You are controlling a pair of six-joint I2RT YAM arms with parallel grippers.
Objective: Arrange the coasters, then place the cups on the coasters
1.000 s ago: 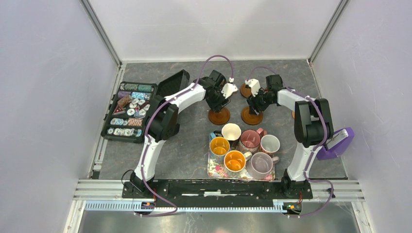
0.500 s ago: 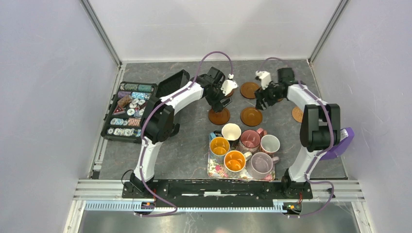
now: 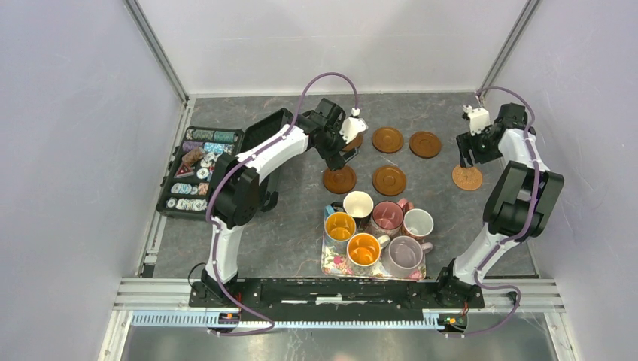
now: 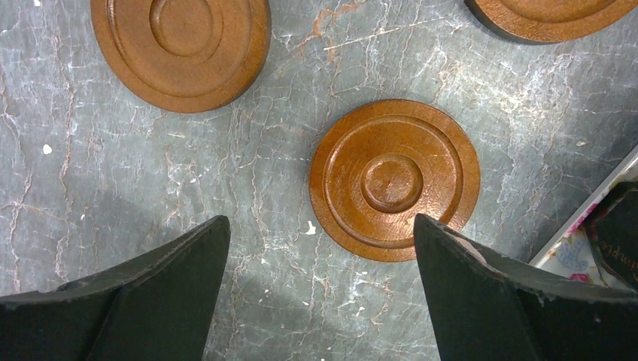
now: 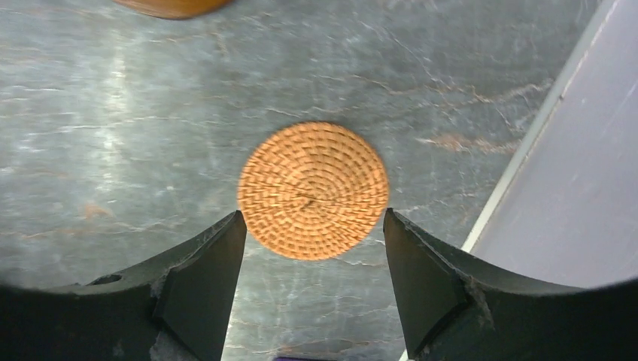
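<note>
My top camera looked down from behind my bases [image 3: 205,289]; both wrist cameras faced down, close, sharing its brown coasters [image 4: 394,180] and tan coaster [image 5: 312,192].

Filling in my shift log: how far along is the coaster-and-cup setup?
Done: ringed dark brown wooden coasters lie spread flat on the grey table. In hand: the right gripper hovers open over the tan woven round coaster; the left gripper, open, holds nothing. Left: all six ceramic mugs sit on the floral rectangular tray; no coaster bears one.
</note>
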